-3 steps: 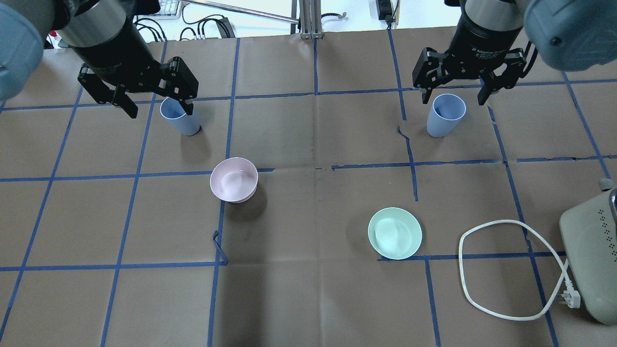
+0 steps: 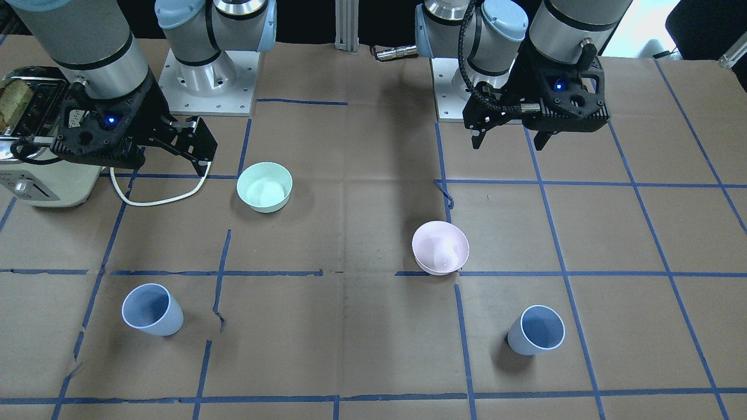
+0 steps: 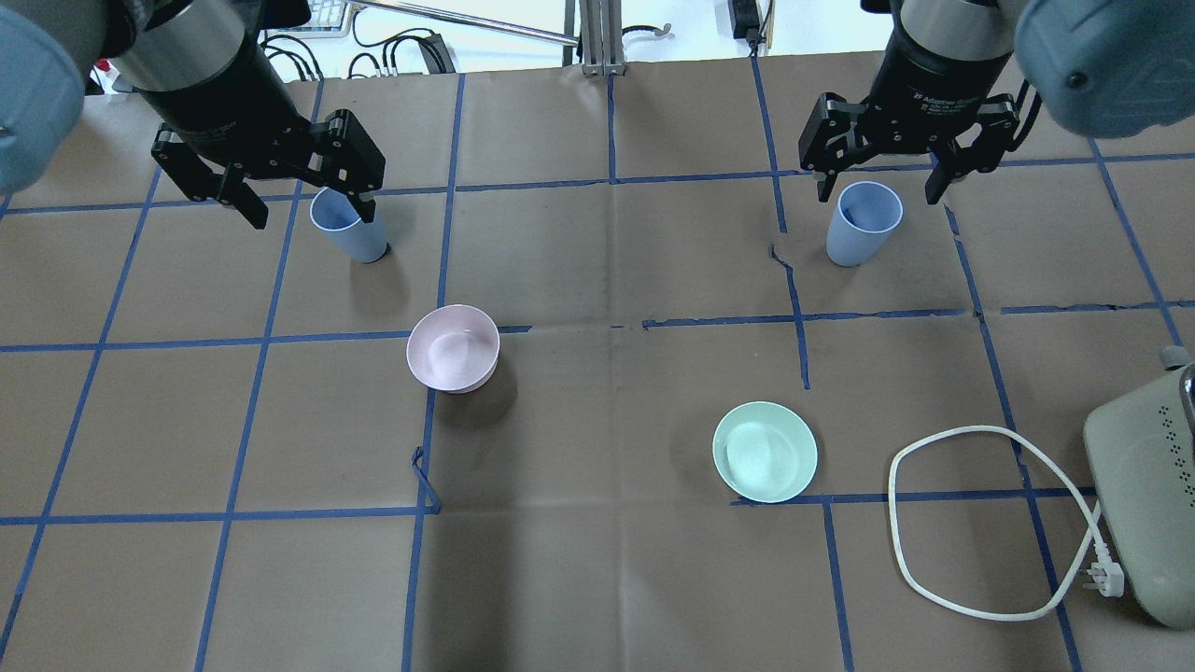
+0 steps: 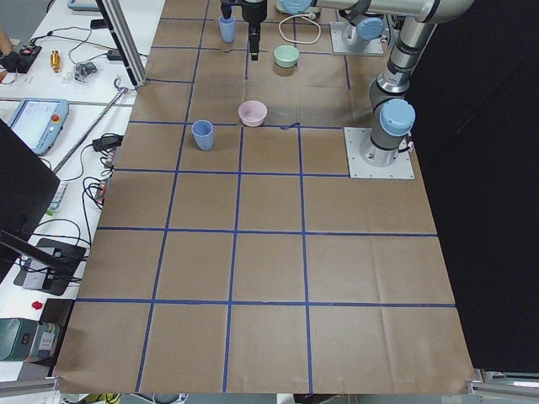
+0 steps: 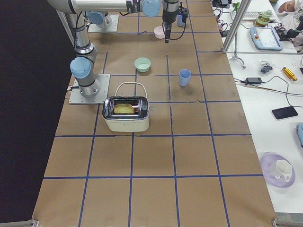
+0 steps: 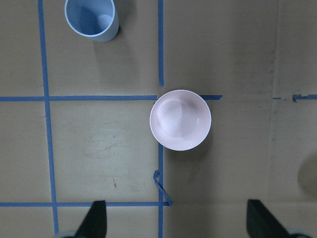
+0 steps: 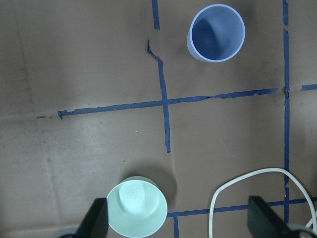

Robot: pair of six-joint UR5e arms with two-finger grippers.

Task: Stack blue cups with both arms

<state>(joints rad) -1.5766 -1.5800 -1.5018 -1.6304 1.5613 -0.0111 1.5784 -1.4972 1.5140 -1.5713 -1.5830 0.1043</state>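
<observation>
Two blue cups stand upright and apart on the brown table. The left cup (image 3: 347, 229) also shows at the top left of the left wrist view (image 6: 91, 19). The right cup (image 3: 864, 222) also shows at the top of the right wrist view (image 7: 216, 32). My left gripper (image 3: 308, 201) is open and empty, held high above the table on the near side of the left cup. My right gripper (image 3: 878, 187) is open and empty, held high above the table on the near side of the right cup. In the front view both grippers, left (image 2: 508, 142) and right (image 2: 175, 154), hang well back from the cups.
A pale pink bowl (image 3: 453, 347) sits near the middle left. A mint-green bowl (image 3: 765, 452) sits at the middle right. A toaster (image 3: 1144, 504) with a looped white cord (image 3: 943, 439) stands at the right edge. Blue tape lines grid the table.
Both grippers have not moved. Both stay open. The cups and bowls have not moved.
</observation>
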